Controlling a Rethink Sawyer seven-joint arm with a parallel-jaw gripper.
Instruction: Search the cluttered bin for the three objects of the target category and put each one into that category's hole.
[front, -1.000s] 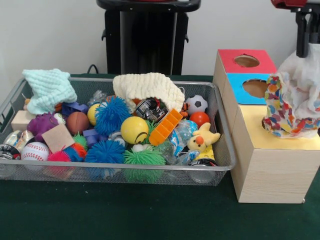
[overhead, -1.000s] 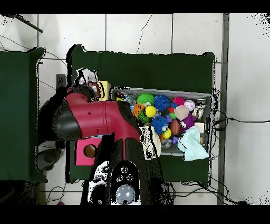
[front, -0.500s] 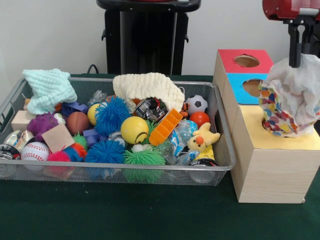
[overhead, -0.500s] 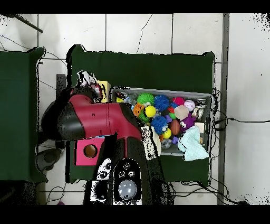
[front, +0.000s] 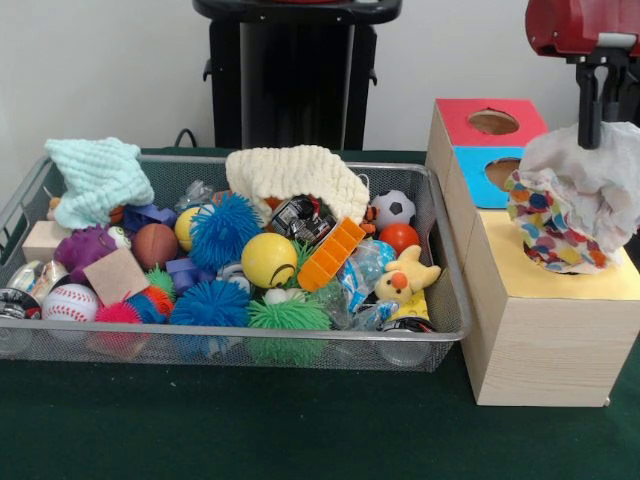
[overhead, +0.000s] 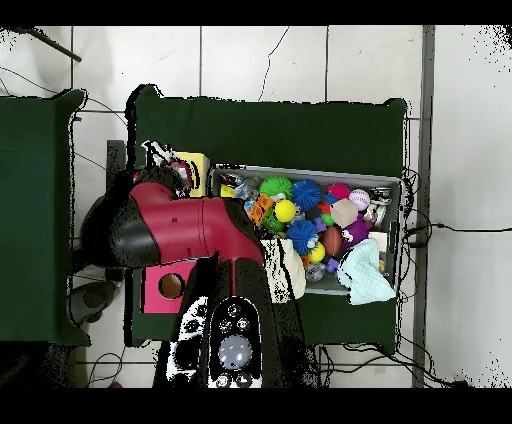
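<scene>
Bin (front: 440, 330): a wire mesh basket is seen on the green surface (front: 250, 430), filling the left and centre of the front view; it is crowded with balls, spiky toys and cloths.
Bin contents: a pale mint cloth (front: 97, 177) is draped at the 10 o'clock corner, a cream knitted cloth (front: 290, 172) at 12 o'clock, a yellow ball (front: 268, 259) near the middle, a yellow plush toy (front: 405, 277) at 4 o'clock.
Sorting box (front: 545, 330): a wooden box is set just right of the bin, its top panels red, blue and yellow; round holes are shown in the red and blue panels.
Held thing: a crumpled bag (front: 575, 200), white with coloured dots, is hung over the yellow panel, at 3 o'clock of the bin.
Gripper (front: 593, 135): it is closed narrowly on the top of the crumpled bag.
Front view only: the bag's pattern and the grip are shown.
Overhead view only: the red arm (overhead: 190, 228) is seen covering most of the box; a pink panel with its hole (overhead: 170, 286) is left exposed.
Change: compared with a second ago, the bag has been lowered and shifted slightly left; the bin contents are unmoved.
</scene>
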